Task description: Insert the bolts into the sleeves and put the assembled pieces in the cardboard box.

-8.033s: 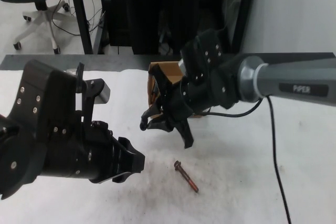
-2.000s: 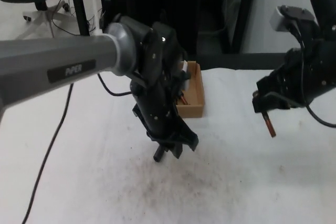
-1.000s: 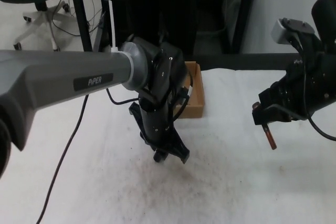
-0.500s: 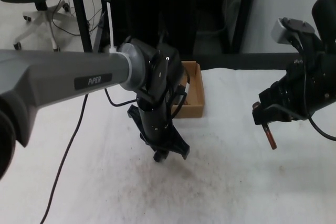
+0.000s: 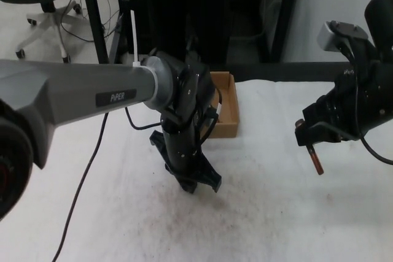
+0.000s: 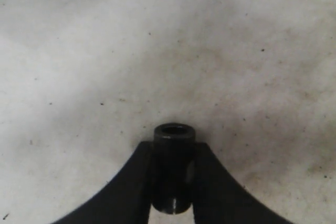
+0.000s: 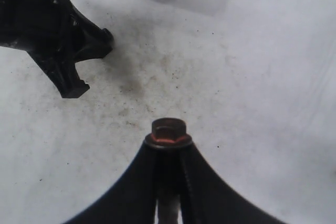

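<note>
Both parts are picked up but not joined or boxed yet: sleeve (image 6: pixel 174 169) clamped in the left gripper (image 5: pixel 193 182) low over mid-bench, bolt (image 7: pixel 168 132) pinched in the right gripper (image 5: pixel 307 134) near the right edge, box (image 5: pixel 224 129) parked at the far edge.

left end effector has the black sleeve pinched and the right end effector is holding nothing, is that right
Not quite. The left end effector does pinch the black sleeve, but the right end effector is not empty: the right wrist view shows it shut on a bolt, with the head at the fingertips.
</note>
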Available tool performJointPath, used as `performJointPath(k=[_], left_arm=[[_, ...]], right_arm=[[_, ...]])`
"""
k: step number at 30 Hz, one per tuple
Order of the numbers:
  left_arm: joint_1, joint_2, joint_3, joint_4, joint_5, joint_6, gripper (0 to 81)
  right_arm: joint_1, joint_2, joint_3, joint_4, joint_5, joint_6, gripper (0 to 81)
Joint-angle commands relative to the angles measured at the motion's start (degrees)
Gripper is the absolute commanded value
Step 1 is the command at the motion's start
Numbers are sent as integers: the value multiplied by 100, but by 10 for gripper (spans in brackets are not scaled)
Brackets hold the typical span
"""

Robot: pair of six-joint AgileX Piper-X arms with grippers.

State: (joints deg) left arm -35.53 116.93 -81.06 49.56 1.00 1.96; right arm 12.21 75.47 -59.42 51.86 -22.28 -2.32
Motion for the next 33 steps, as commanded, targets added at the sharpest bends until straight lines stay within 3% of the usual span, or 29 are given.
performJointPath(k=[1,9,15,18,21,26,30,33], left_arm=[[7,107,34,95,-7,49,5],[7,-684,58,3,-7,61,4],[-9,-2471,606,-440,-30,-14,4],[16,-3576,1487,-1305,24,-373,4],[16,-4686,2661,-2632,411,-974,4],[16,-5933,4865,-5872,1760,-1677,4],[16,-6123,6099,-8340,1970,-2061,4],[16,-6084,6437,-9190,1985,-2038,4]], right_arm=[[-21,-84,-2,-62,-52,-23,8],[-39,-84,-2,-640,-153,440,8],[-104,-94,-2,-1881,-730,1190,8],[-104,-94,-2,-2459,-1186,1586,8],[-92,-94,-2,-3271,-1801,2176,8],[8,-149,292,-5592,-2741,3618,8],[132,-295,853,-8019,-3084,4756,8],[274,-402,1249,-9723,-3252,5248,8]])
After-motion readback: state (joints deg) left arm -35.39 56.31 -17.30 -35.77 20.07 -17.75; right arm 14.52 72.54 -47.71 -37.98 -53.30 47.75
